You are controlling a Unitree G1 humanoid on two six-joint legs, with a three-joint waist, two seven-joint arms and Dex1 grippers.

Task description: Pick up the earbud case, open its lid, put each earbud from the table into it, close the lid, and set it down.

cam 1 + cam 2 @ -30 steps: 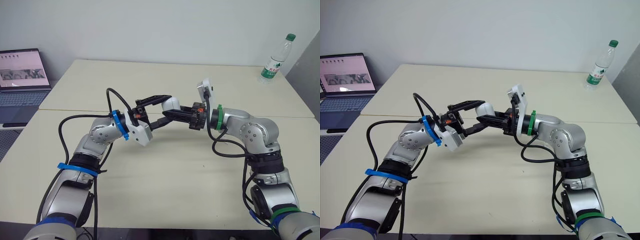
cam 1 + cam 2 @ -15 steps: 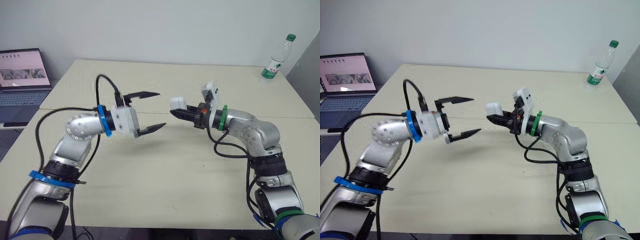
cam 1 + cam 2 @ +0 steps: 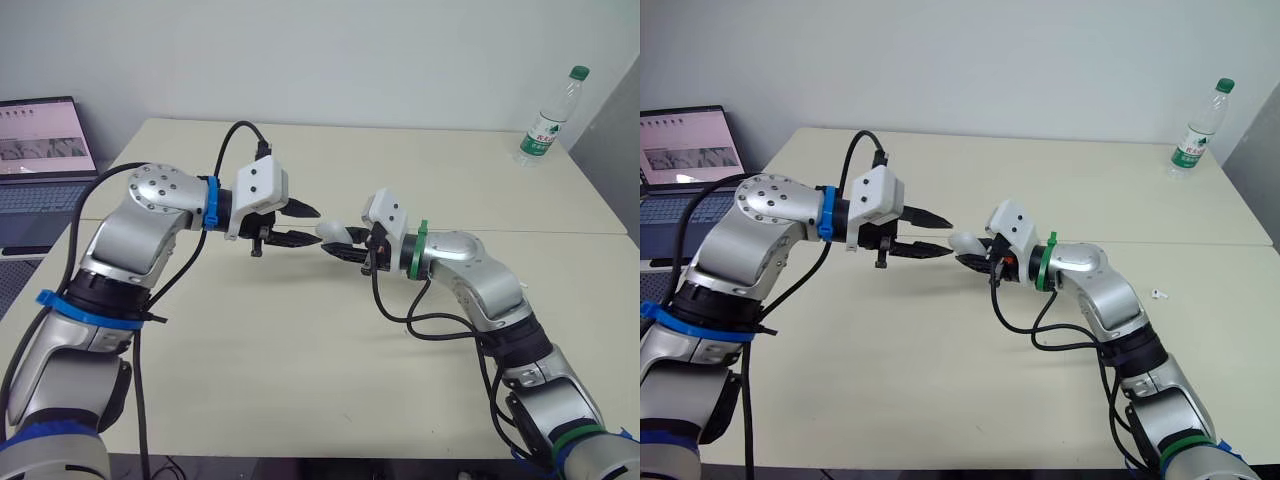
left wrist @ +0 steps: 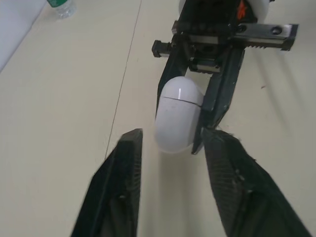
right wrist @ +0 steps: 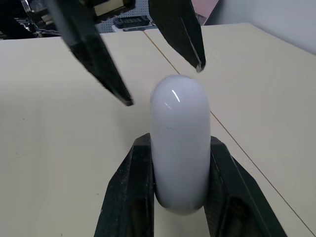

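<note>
- Above the middle of the worktop [image 3: 300,350], the two grippers faced each other tip to tip, clear of the surface.
- The right gripper [image 5: 178,142] was clenched on the white earbud case [image 3: 335,233]. One black finger pressed either flank of its lower half, and the rounded end stuck out past the fingertips.
- The case's lid was shut, with a thin seam line showing across the shell in the left wrist view.
- The left gripper [image 3: 314,226] was released, its two fingers spread apart and pointed at the case's free end. The tips were just beside the case, and contact could not be made out.
- A small white object [image 3: 1157,294] lay on the worktop near the right forearm, too small to identify.
- A water bottle [image 3: 548,120] with a green cap stood upright at the far right corner of the worktop, well apart from the grippers.
- An open laptop [image 3: 45,150] stood to the left of the worktop.
</note>
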